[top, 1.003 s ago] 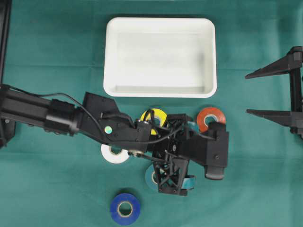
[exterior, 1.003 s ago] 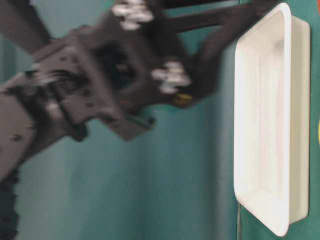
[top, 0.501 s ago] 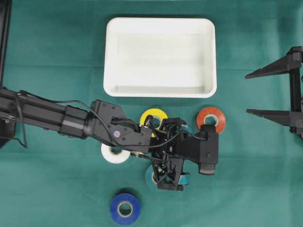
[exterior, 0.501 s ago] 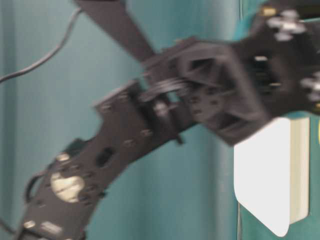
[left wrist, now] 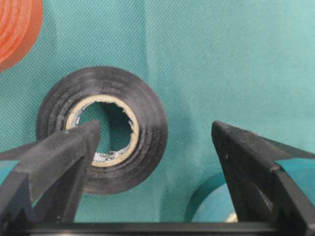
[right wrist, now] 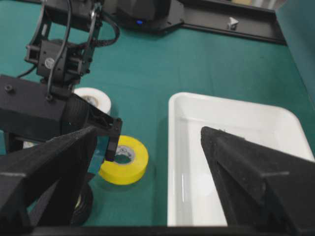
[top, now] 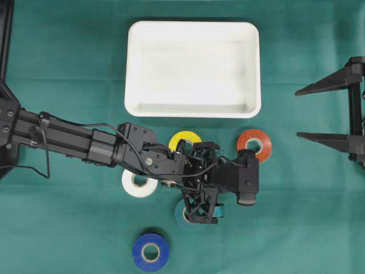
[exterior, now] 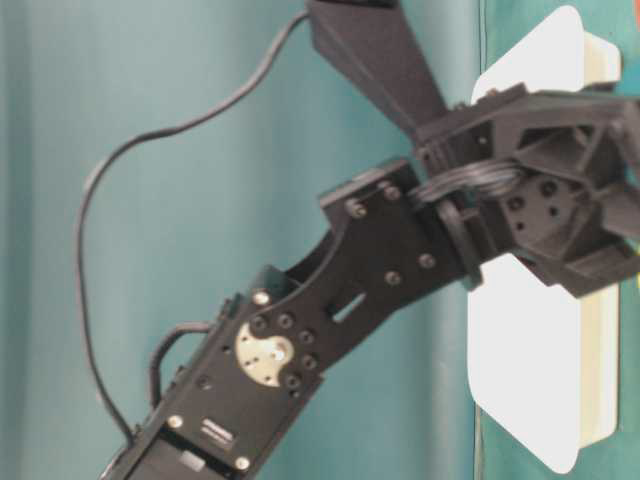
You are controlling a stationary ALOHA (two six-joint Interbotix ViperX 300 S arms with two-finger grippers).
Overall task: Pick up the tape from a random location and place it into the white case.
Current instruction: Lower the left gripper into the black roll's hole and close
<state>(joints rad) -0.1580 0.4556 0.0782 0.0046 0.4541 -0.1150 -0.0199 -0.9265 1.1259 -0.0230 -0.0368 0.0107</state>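
Under my left gripper (left wrist: 155, 130) a black tape roll (left wrist: 103, 129) lies flat on the green cloth. The jaws stand open; the left fingertip (left wrist: 74, 147) is over the roll's core hole, the right one is well off to its right, above a teal roll (left wrist: 211, 209). In the overhead view the left gripper (top: 223, 182) hides the black roll. The white case (top: 133, 68) lies just beyond, with nothing in it. My right gripper (top: 297, 113) hangs open at the right edge, holding nothing.
Other rolls lie round the left gripper: yellow (top: 185, 138), orange (top: 255, 144), white (top: 138, 184), teal (top: 182, 214) and blue (top: 151, 252). The left arm (exterior: 330, 300) blocks much of the table-level view. A black frame (right wrist: 197, 17) runs along the table's left edge.
The left arm has come down toward the cloth and drawn a little left, its jaws still open. The right arm and the rolls have not moved.
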